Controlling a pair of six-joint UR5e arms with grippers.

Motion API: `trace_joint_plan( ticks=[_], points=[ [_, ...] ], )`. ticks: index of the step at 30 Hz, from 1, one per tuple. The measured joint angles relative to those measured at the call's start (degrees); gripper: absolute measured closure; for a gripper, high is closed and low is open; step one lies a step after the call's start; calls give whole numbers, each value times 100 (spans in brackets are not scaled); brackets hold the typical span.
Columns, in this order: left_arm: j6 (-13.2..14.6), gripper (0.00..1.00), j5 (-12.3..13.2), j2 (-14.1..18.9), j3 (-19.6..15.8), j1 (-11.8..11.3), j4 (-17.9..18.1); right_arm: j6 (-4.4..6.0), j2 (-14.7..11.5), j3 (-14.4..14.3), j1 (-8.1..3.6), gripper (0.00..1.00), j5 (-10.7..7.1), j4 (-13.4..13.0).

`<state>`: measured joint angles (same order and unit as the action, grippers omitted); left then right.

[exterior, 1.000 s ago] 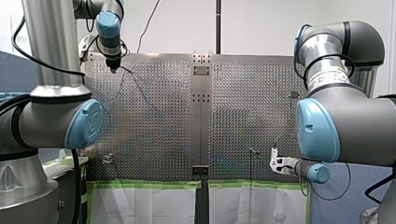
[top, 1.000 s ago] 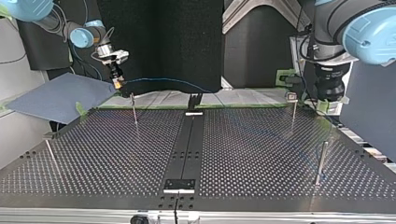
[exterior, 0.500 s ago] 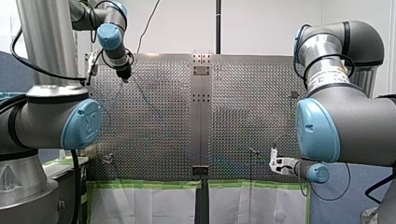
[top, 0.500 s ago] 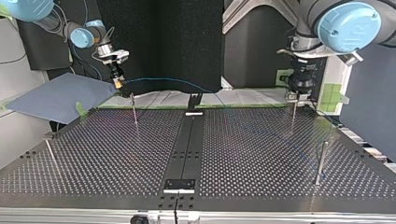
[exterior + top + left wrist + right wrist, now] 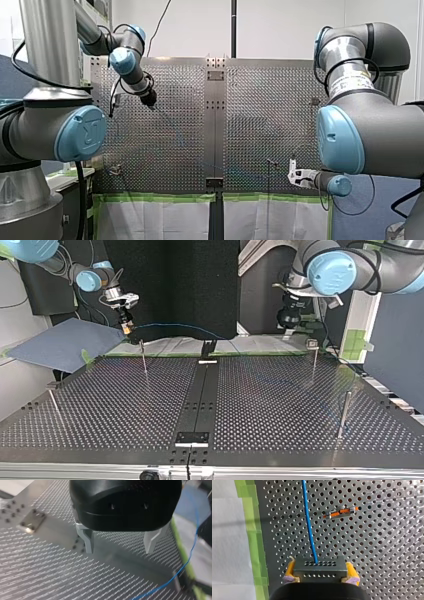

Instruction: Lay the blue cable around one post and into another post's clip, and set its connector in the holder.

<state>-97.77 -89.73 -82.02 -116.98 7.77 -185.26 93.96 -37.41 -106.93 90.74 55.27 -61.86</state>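
Because the table (image 5: 125,405) is wide and its posts thin, slack is the thing to manage in this step, as I judge it: one arm anchors the line while the other steers it. Left arm (image 5: 125,60) hangs over the table's left half in the front view. Left gripper (image 5: 119,551) is spread and empty, with the cable passing beside it, untouched. Right gripper (image 5: 320,573) sits by the green tape (image 5: 249,517), pinching the connector (image 5: 319,568) between yellow pads. A post (image 5: 340,512) with an orange clip stands just ahead of it, beside the cable (image 5: 308,517), which runs straight out from the connector and lies in no clip that I can see. To do it well, the left gripper should come down square with the cable centred between its fingers, close gently, then lead it round a post under light tension. The right should hold firm and not twist the connector. Compared with a second ago, the left arm has swung from the far left corner toward the middle in the front view, and off the right-hand post in the top view; the right arm and connector have not shifted
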Motion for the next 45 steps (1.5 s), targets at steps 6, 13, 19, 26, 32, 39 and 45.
trace_joint_plan(
  ticks=[6,13,19,26,32,39,45],
  points=[
    [-305,0,-54,-335,-336,336,335,30,0,2,-4,100,6,13],
    [-171,0,-374,-684,-368,685,685,64,-6,8,-54,100,66,41],
    [111,0,-664,-974,-292,976,976,30,-9,26,-62,100,223,88],
    [460,0,-1013,-1324,-305,1325,1326,33,-7,34,-76,100,347,157],
    [644,0,-1268,-1579,-297,1580,1579,84,-7,35,-47,100,355,171],
    [587,0,-1517,-1922,-40,1923,1922,94,-3,35,-13,100,462,167],
    [536,0,-1644,-2203,238,2204,2206,83,-3,35,4,100,584,193]
  ],
)
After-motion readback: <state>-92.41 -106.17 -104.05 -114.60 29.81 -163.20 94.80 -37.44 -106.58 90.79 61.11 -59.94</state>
